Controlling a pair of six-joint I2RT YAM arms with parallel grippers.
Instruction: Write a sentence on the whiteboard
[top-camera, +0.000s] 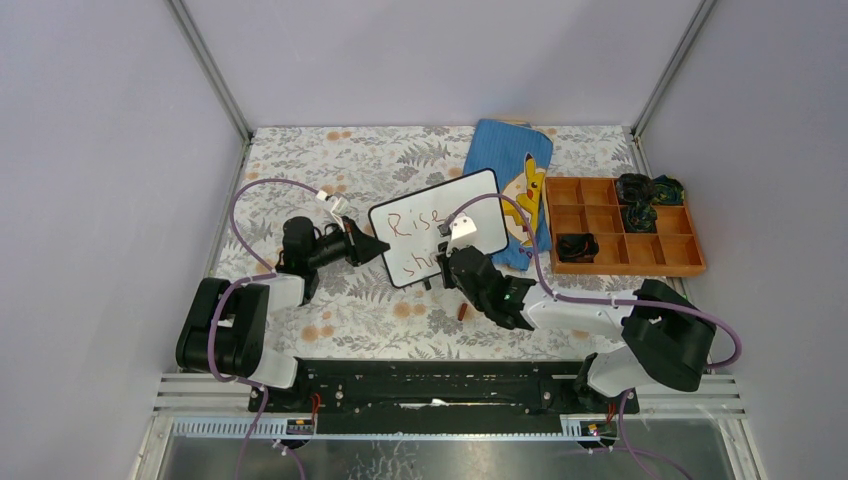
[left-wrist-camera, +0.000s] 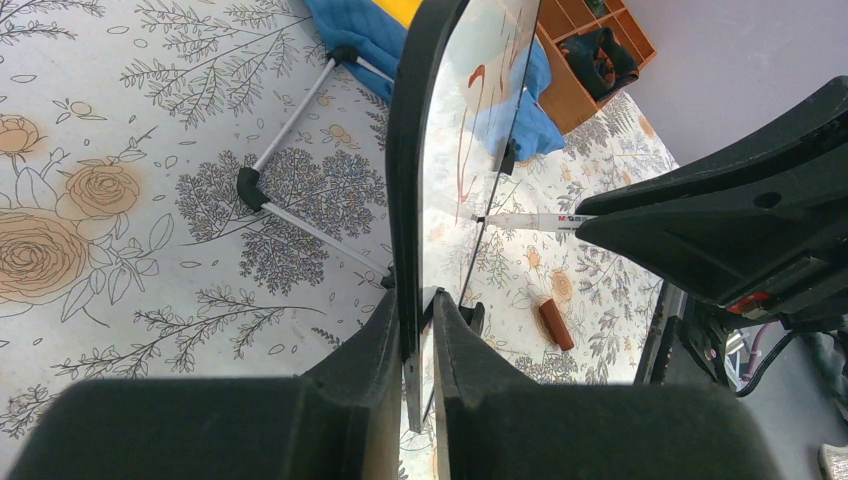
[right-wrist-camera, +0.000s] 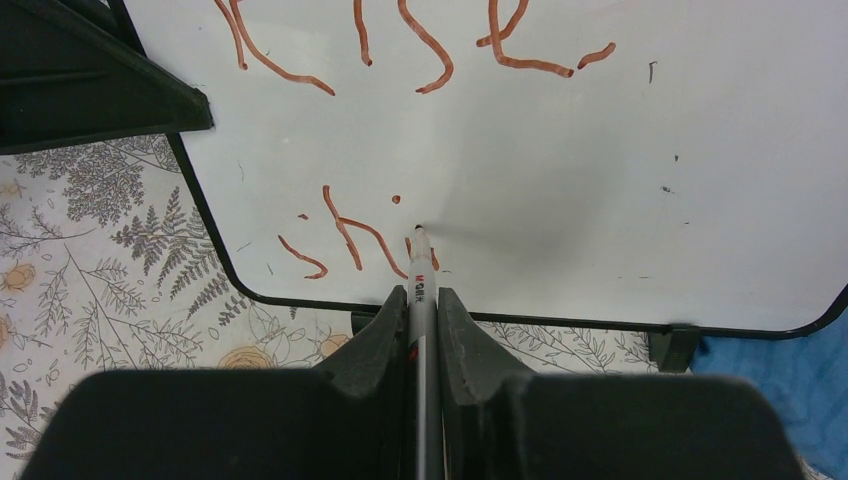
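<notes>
Right wrist: right fingers (right-wrist-camera: 375, 345) clamp a marker (right-wrist-camera: 420, 290) touching the whiteboard (right-wrist-camera: 580, 190); left fingers (left-wrist-camera: 372, 350) pinch its frame.

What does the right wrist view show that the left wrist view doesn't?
Only right wrist: the whiteboard face-on, "Rise" legible, the marker tip touching a started second line. Only left wrist: the board edge-on in the left hand, thin metal rods behind it, a small brown piece on the table, the orange tray. Both: whiteboard, marker, blue pouch, left hand, right hand.
</notes>
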